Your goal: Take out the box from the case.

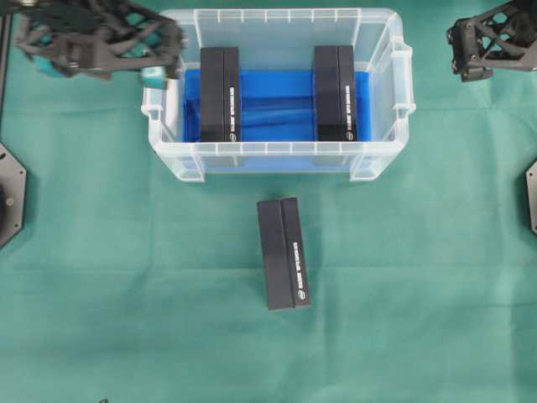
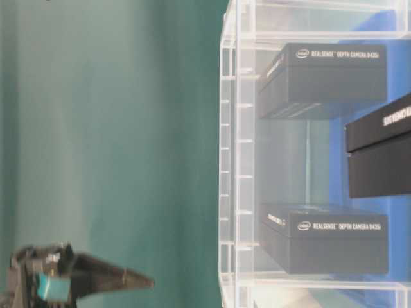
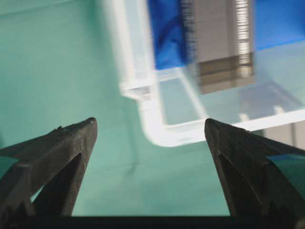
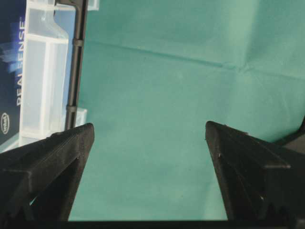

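A green cloth point(image 1: 126, 319) covers the whole table. On it sits the case point(image 1: 277, 156), a clear bin lined with a blue cloth point(image 1: 277, 101). Its far rim runs close to the top edge of the overhead view, and the table-level view cuts off its right part.

Two black boxes stand on their narrow sides in the case, well apart: the left box point(image 1: 220, 94) near the left wall, the right box point(image 1: 335, 92) near the right wall, blue lining bare between them. A third box point(image 1: 283, 253) stands outside on the green cloth, just in front of the case's near wall and slightly turned. In the table-level view this third box point(image 2: 379, 151) is cropped at the right edge, and print on the other two reads "RealSense Depth Camera"; the print is too small to read overhead.

The left arm is blurred and cut off at the top left corner overhead. The left gripper point(image 1: 155, 74) hangs over the case's left rim, jaws spread wide with nothing between them; its wrist view shows a smeared case corner point(image 3: 157, 129) and a box end point(image 3: 224, 52).

The right gripper point(image 1: 470, 71) is partly out of frame at the upper right, clear of the case, jaws likewise wide and empty. Its wrist view catches a case handle point(image 4: 43, 76) and part of a box at the left edge.
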